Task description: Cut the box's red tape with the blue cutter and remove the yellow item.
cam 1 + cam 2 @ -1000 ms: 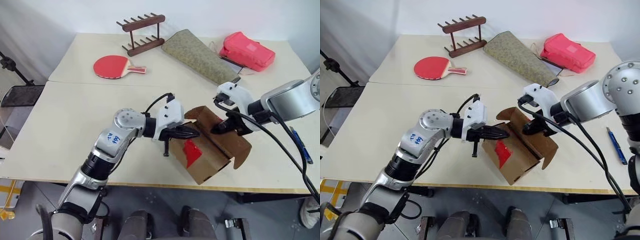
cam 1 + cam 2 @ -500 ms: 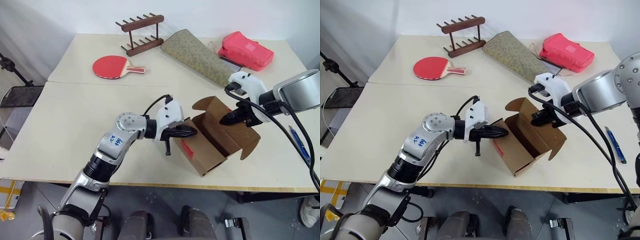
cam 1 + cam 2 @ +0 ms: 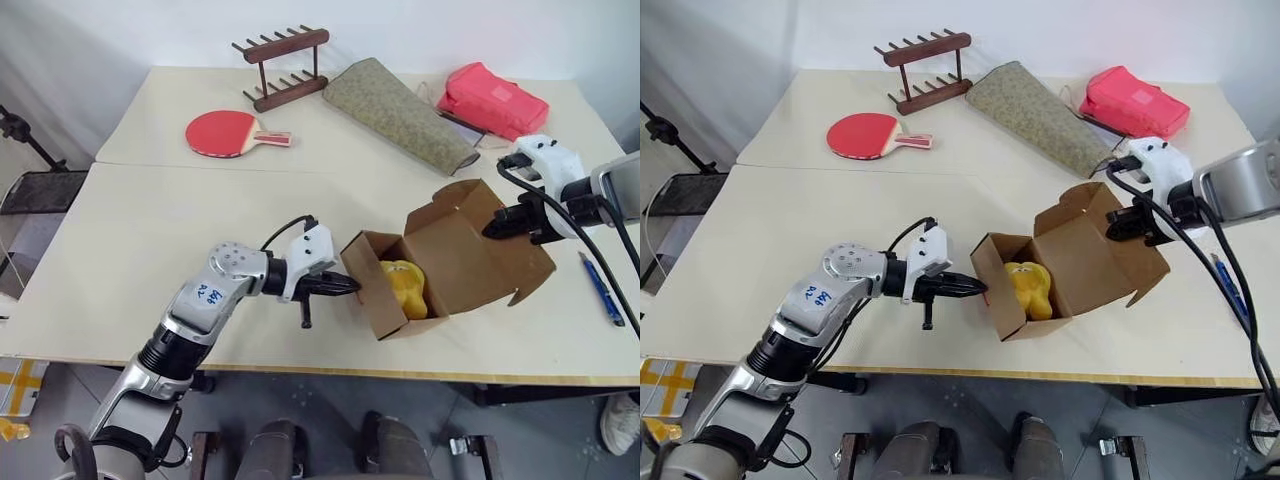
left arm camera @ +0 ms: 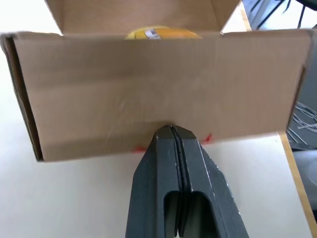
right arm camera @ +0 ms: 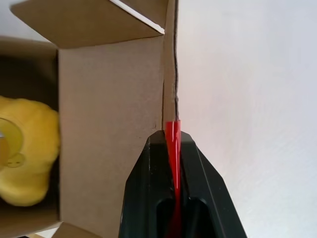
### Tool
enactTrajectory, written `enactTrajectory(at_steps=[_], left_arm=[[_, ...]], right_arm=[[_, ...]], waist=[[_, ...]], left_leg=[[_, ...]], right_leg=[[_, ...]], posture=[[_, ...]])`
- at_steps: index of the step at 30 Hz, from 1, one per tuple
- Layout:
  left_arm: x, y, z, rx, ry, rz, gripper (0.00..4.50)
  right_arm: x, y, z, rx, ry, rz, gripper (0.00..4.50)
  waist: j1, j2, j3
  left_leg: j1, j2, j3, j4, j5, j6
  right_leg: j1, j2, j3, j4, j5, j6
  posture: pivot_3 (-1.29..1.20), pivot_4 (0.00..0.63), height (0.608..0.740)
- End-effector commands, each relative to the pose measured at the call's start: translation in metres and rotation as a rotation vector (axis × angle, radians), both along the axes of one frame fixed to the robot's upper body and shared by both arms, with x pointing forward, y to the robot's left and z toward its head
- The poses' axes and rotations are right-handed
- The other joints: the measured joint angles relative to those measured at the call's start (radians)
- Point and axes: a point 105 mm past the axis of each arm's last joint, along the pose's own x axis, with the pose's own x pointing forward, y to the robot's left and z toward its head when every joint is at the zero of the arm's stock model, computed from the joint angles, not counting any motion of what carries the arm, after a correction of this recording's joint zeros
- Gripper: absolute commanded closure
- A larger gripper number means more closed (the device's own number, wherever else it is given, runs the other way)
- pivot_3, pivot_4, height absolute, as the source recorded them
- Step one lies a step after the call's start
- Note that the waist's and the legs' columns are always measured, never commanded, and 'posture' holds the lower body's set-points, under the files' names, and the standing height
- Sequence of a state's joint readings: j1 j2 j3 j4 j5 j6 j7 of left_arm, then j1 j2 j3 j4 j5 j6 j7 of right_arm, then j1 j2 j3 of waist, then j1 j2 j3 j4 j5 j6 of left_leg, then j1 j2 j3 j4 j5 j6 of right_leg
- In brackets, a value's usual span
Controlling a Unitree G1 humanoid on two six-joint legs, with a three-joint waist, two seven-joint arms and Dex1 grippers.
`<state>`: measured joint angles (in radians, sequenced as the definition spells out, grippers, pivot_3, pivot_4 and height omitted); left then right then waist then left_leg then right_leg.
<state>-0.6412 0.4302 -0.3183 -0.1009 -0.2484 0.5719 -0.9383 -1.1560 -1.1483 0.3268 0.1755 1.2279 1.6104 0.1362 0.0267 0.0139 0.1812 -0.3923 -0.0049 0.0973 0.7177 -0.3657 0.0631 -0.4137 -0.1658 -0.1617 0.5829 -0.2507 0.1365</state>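
The box (image 3: pixel 420 275) now lies near the table's (image 3: pixel 150 230) front edge with its lid swung fully back; a second ago that lid was only part-way up and the red tape (image 5: pixel 172 144) showed on the front wall facing the camera. The right gripper (image 3: pixel 497 227) has pulled the lid up and out to the right, its jaws clamped on the lid's edge, with a strip of the tape pinched between the fingers in the right wrist view. The left gripper (image 3: pixel 350 285) has dropped a little and presses its tips, jaws together, against the box's left wall, apparently bracing it. The yellow item (image 3: pixel 403 290) is exposed, sitting inside the box against its near right wall. The blue cutter (image 3: pixel 601 290) lies on the table well to the right, untouched by either gripper. Judgement: the seal is open and the cutting step is done; what remains is freeing one gripper to reach in and lift the yellow item out.
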Motion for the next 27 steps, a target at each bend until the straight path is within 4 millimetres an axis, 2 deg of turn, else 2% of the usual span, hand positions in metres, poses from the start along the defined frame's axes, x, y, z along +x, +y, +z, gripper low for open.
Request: enactTrajectory(at_steps=[1, 8, 14, 17, 19, 20, 22, 23, 24, 27], left_arm=[[0.003, -0.001, 0.007, -0.007, -0.028, 0.017, 4.50], [0.012, 0.013, -0.006, 0.073, -0.009, 0.097, 4.50], [0.026, 0.023, 0.005, 0.050, -0.049, 0.159, 4.50], [0.031, 0.042, 0.031, -0.022, -0.051, 0.191, 3.96], [0.030, 0.058, 0.037, -0.016, -0.048, 0.196, 3.31], [0.029, 0.064, 0.038, -0.012, -0.047, 0.197, 3.08], [0.022, 0.091, 0.033, 0.042, -0.008, 0.204, 2.48], [0.018, 0.104, 0.030, 0.065, 0.005, 0.210, 2.26], [0.012, 0.117, 0.029, 0.042, 0.036, 0.223, 1.97], [0.004, 0.143, 0.029, -0.046, 0.063, 0.264, 1.15]], right_arm=[[-0.003, 0.011, 0.001, 0.043, -0.023, 0.054, 4.49], [-0.006, 0.025, -0.014, 0.120, -0.042, 0.096, 4.49], [-0.013, 0.024, -0.022, 0.120, -0.097, 0.100, 4.49], [-0.019, 0.008, -0.014, 0.136, -0.179, 0.091, 3.89], [-0.021, 0.002, -0.004, 0.115, -0.310, 0.155, 3.19], [-0.024, 0.001, -0.002, 0.101, -0.352, 0.197, 2.93], [-0.038, 0.001, 0.014, 0.183, -0.509, 0.388, 2.22], [-0.045, -0.003, 0.023, 0.221, -0.593, 0.450, 2.00], [-0.049, -0.017, 0.032, 0.195, -0.719, 0.471, 1.73], [-0.061, -0.034, 0.036, 0.119, -0.859, 0.577, 0.80]], waist=[[-0.001, 0.000, 0.000], [0.000, 0.000, 0.000], [0.001, 0.000, 0.000], [0.002, 0.000, 0.000], [0.002, 0.000, 0.000], [0.000, 0.000, 0.000], [-0.002, 0.000, 0.000], [-0.003, -0.001, 0.001], [-0.004, -0.001, 0.001], [-0.005, -0.001, 0.001]], left_leg=[[0.000, 0.000, 0.000, -0.001, 0.000, 0.000], [0.001, 0.000, 0.001, -0.001, 0.000, 0.000], [0.000, 0.000, 0.000, -0.001, 0.000, 0.000], [0.000, 0.000, 0.000, -0.001, 0.000, 0.000], [0.000, 0.000, -0.001, -0.001, 0.000, 0.000], [0.001, 0.000, 0.000, -0.002, 0.000, -0.001], [0.002, -0.001, 0.002, -0.003, 0.000, -0.001], [0.003, 0.000, 0.002, -0.003, 0.000, -0.001], [0.004, 0.000, 0.003, -0.004, 0.000, -0.001], [0.006, 0.001, 0.006, -0.005, 0.000, -0.002]], right_leg=[[0.000, 0.000, 0.000, 0.000, 0.000, 0.000], [0.000, 0.001, 0.000, 0.000, 0.000, 0.000], [0.000, 0.001, 0.000, 0.000, 0.000, 0.000], [0.000, 0.001, 0.000, 0.000, 0.000, 0.000], [0.000, 0.001, -0.001, 0.000, 0.000, 0.000], [0.000, 0.001, 0.000, 0.000, 0.000, 0.001], [0.000, 0.001, 0.001, 0.000, 0.000, 0.001], [0.000, 0.001, 0.001, 0.000, 0.000, 0.002], [0.001, 0.002, 0.001, 0.000, 0.000, 0.002], [0.001, 0.002, 0.003, -0.001, 0.000, 0.002]], posture=[[0.00, 0.150, 0.740], [0.00, 0.150, 0.740], [0.00, 0.150, 0.740], [0.00, 0.150, 0.740], [0.00, 0.150, 0.740], [0.00, 0.150, 0.740], [0.00, 0.150, 0.740], [0.00, 0.150, 0.740], [0.00, 0.150, 0.740], [0.00, 0.150, 0.740]])
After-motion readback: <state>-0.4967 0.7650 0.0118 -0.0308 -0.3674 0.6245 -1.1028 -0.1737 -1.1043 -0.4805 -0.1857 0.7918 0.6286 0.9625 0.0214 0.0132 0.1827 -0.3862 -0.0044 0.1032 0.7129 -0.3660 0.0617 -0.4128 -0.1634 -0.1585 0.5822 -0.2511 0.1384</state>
